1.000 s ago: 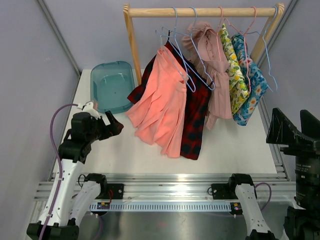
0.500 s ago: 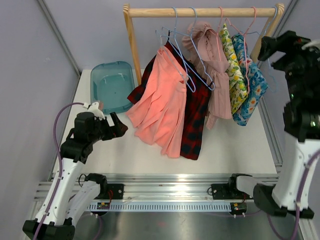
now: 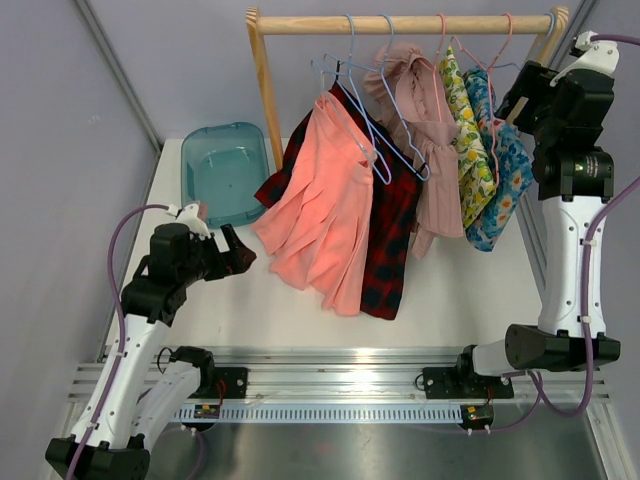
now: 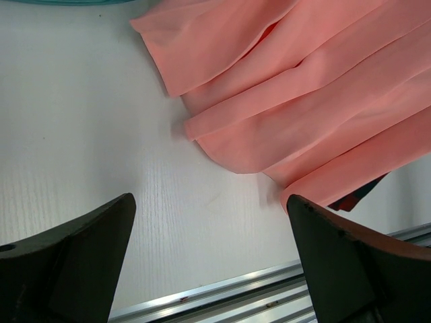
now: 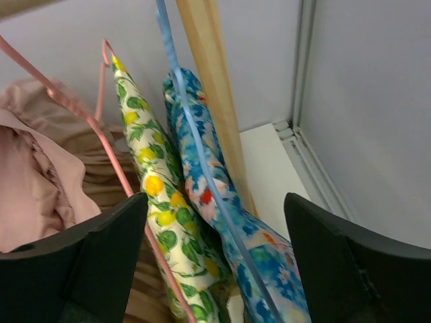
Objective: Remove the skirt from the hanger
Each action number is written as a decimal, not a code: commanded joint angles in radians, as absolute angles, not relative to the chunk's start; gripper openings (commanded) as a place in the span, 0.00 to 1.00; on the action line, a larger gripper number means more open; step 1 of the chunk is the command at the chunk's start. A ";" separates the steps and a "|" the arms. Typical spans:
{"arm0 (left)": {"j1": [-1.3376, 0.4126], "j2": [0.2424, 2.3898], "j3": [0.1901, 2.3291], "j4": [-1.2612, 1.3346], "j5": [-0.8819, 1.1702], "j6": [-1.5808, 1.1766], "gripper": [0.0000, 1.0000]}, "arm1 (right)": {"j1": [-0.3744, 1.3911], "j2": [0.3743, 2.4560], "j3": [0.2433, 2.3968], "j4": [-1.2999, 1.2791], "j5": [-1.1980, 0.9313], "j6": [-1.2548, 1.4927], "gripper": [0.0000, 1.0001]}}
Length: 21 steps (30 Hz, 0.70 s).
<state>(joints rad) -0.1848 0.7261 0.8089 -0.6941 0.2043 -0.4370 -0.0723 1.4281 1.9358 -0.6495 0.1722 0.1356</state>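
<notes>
Coral skirt [image 3: 325, 205] hanging from wooden rail [image 3: 400, 23], left gripper [image 4: 209, 202] gaping empty beside hem, right gripper [image 5: 215, 200] spreading wide, empty, facing blue floral garment [image 5: 202, 182]

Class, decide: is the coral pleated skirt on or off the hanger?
On: the coral skirt hangs from the wooden rack, over the red plaid garment.

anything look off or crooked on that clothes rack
The coral skirt stands out: it hangs at a steep slant from the wooden rail rather than straight down, and its hem seems to rest on the table. Nothing looks spilled or torn.
</notes>
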 commanded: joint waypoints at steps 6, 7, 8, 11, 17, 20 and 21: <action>-0.189 0.732 0.821 -0.660 0.207 -0.428 0.99 | -0.072 1.387 1.852 -0.555 0.213 0.123 0.49; -0.189 0.732 0.821 -0.661 0.204 -0.428 0.99 | -0.072 1.390 1.850 -0.554 0.213 0.127 0.28; -0.189 0.733 0.821 -0.661 0.201 -0.429 0.99 | -0.072 1.393 1.845 -0.551 0.210 0.136 0.19; -0.189 0.735 0.821 -0.664 0.193 -0.431 0.99 | -0.074 1.402 1.858 -0.551 0.193 0.152 0.00; -0.189 0.718 0.824 -0.646 0.183 -0.422 0.99 | -0.074 1.407 1.979 -0.571 0.098 0.199 0.00; -0.192 0.722 0.839 -0.629 0.176 -0.419 0.99 | -0.074 1.401 2.084 -0.568 0.052 0.210 0.00; -0.198 0.729 0.869 -0.629 0.167 -0.417 0.99 | -0.072 1.401 2.114 -0.574 0.051 0.207 0.00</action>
<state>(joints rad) -0.1860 0.7284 0.8101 -0.6827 0.1905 -0.4362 -0.0570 1.4345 1.9766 -0.6643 0.0616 0.1776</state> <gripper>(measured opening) 0.987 0.028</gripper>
